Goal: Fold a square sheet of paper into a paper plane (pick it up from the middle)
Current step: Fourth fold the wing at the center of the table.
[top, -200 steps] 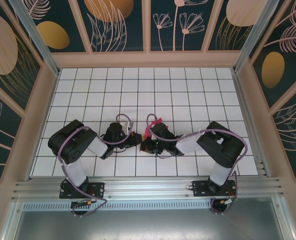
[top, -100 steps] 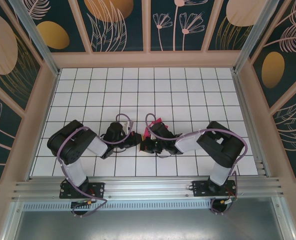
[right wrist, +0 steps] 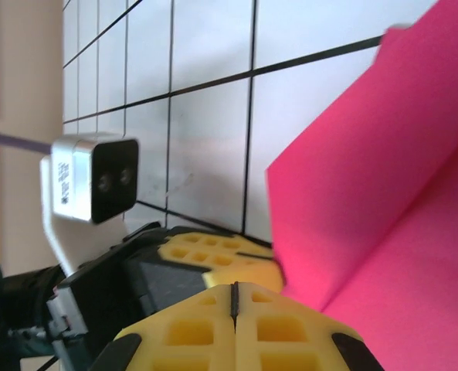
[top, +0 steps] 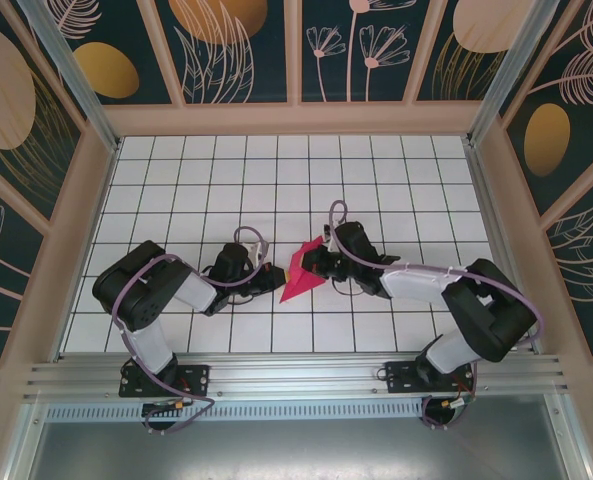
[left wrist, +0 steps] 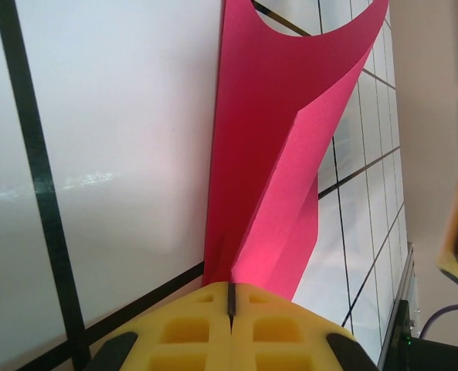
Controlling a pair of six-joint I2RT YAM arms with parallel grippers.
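at the middle of the table [top: 276, 180], toward the near side | red paper [top: 302, 274], part folded, one flap curling | left fingers [left wrist: 186, 331] clamped on one end | right fingers [right wrist: 184, 332] shut beside it, grip unclear | judgement: keep edges matched, press crease slowly, avoid tearing

White tiled table [top: 276, 180], thin black grid lines; beige rim [top: 296, 120] along three sides

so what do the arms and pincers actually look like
The left arm and right arm are black with white link sections and looping lilac cables. The left pincer and right pincer have yellow fingers moulded with square pockets.
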